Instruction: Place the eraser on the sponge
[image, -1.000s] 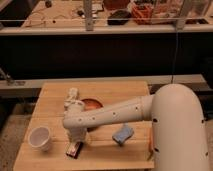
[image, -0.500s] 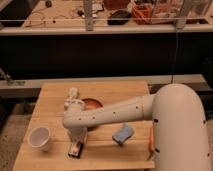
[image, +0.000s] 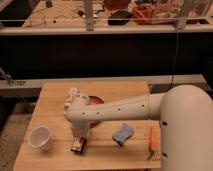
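1. The white arm (image: 120, 107) reached from the lower right of the frame across the wooden table (image: 55, 90) toward the left, much as it had a second earlier.
2. The gripper (image: 79, 140) pointed down in the lower left-centre of the frame, right over the eraser (image: 76, 147). It had shifted slightly to the right since the earlier frames.
3. Its fingers had drawn in over the last second and were now pressed together on the eraser, whose dark body with a red-and-white face showed just below them.
4. The eraser had moved with the gripper, a little to the right and back from its earlier spot, still near the front edge. Whether it had been raised off the wood at all could not be told.
5. The sponge (image: 122, 134) – a light-blue pad, slightly curled – lay to the right of the eraser, below the arm and apart from the gripper. It had not moved.
6. A white cup (image: 40, 137) stood at the lower left of the table, left of the eraser and apart from it, where it had been earlier.
7. An orange stick (image: 153, 139) lay near the right front edge, beside the robot's rounded body (image: 187, 132), also unchanged.
8. A reddish plate (image: 96, 99) showed partly behind the arm near the middle of the table – the same as in the earlier frames.
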